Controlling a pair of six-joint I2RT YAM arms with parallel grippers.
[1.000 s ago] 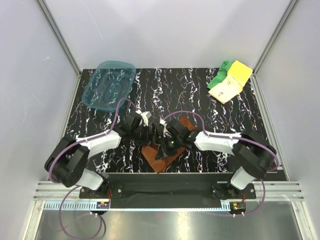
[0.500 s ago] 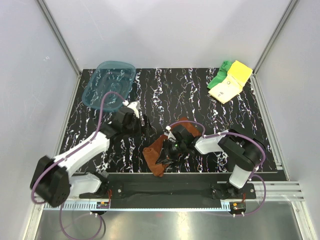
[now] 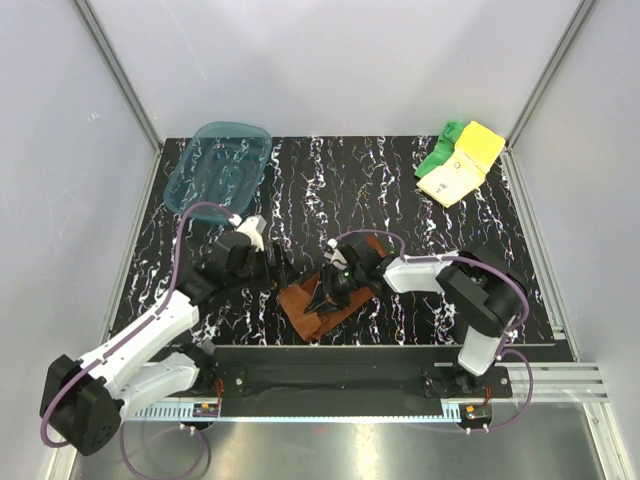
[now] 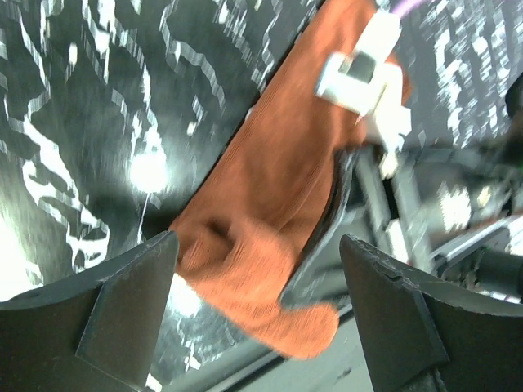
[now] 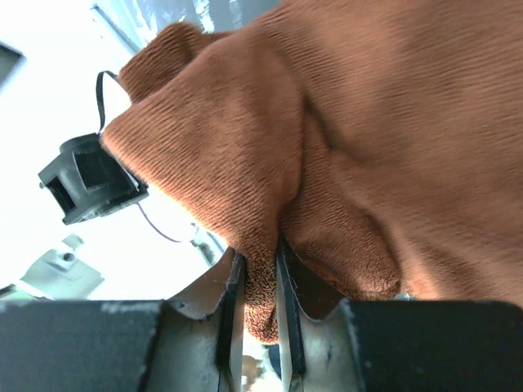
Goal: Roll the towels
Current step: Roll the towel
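Black, white-veined surface (image 3: 340, 180), boxed in by pale grey walls. Both arms reach inward from the near edge, elbows out, wrists low over the near-middle of the surface.

Right end effector (image 5: 255, 314): clenched on a fold of the rust-brown towel (image 3: 298, 300). The wrist view shows a thin pinch of cloth between the two fingers (image 5: 319, 310), with the rest bunched over and beyond them. The towel lies partly on the surface, under this end effector and out to both its sides, close to the front edge.

Left end effector (image 3: 278, 262): released, jaws wide, just left of the towel and pointing at it. Whether it touches the cloth, cannot tell.

Well beyond the right end effector, in the far right corner: pale yellow towel (image 3: 462, 170), with the bright green towel (image 3: 440, 152) touching its left side. Beyond the left end effector, far left: teal tray (image 3: 237, 127), well apart from the towels.
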